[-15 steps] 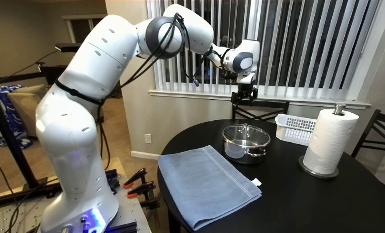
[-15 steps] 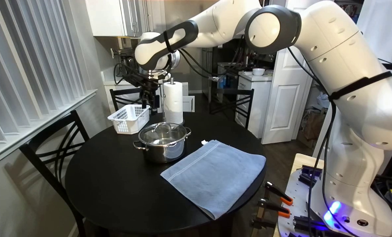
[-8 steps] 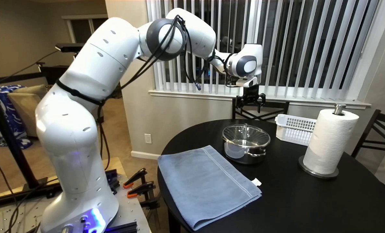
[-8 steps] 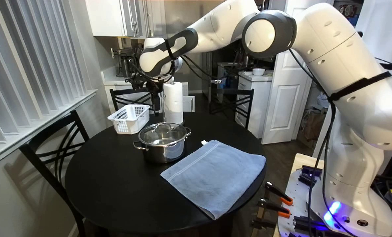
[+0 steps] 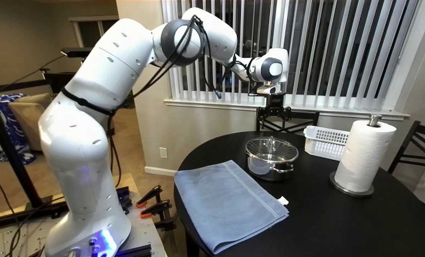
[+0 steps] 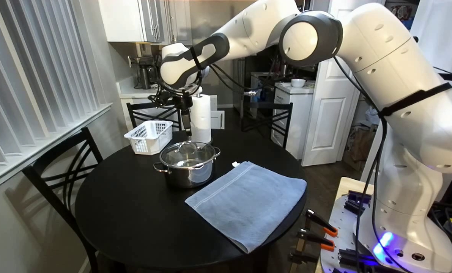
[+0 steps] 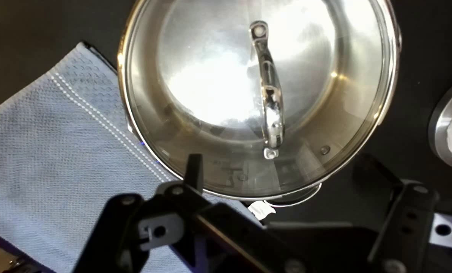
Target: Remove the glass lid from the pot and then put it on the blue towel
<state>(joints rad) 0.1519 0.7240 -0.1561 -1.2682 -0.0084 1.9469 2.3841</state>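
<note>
The glass lid (image 5: 271, 149) lies on the shiny steel pot (image 5: 269, 170) on the black table. In an exterior view the lid (image 6: 188, 151) and pot (image 6: 189, 177) also show. In the wrist view the lid's arched metal handle (image 7: 271, 94) stands across its middle, and a pot side handle (image 7: 305, 197) sticks out below the rim. The blue towel (image 5: 230, 203) lies flat beside the pot, also in the wrist view (image 7: 59, 151). My gripper (image 5: 273, 125) is open and empty above the lid, pointing down; its fingers (image 7: 282, 163) are spread wide and apart from the handle.
A white slatted basket (image 6: 150, 136) and a paper towel roll (image 5: 364, 157) on a metal stand are near the pot. Dark chairs (image 6: 66, 178) stand round the black table (image 6: 134, 227). A window sill (image 5: 212, 105) runs behind the gripper.
My gripper has come lower and its wrist has turned, so the fingers point more straight down above the pot. The lid, pot and towel have not moved.
</note>
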